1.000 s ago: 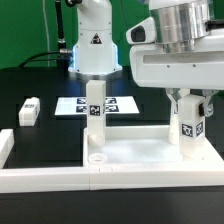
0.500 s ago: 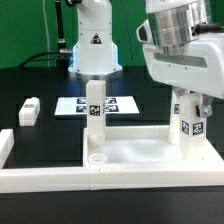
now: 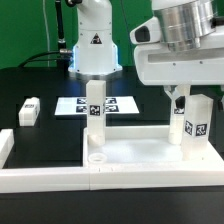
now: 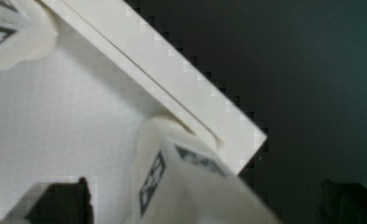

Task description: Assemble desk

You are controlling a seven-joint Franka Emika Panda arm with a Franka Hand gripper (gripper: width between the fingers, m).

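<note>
In the exterior view, the tabletop is lying flat on the black worktop, tucked against the white border rails. One leg is standing upright at the panel's far corner on the exterior view's left. A second leg is standing at the far corner on the exterior view's right, directly under the arm. A dark finger is showing just beside this second leg's top, while the other finger is showing at the view's right edge. The jaws are not pinching the leg, only flanking it. A spare leg is lying well apart on the worktop, and an empty socket is waiting at the near corner.

In the wrist view, the tagged leg is sitting between two dark fingertips, over the white panel and its rim. The grip is opening.

The step looks like seating this leg in its corner. If the leg is leaning, turning it is likely to jam the joint. Letting go before it is fully seated is risking a topple. A hard twist could also drag the panel away from the rails.
</note>
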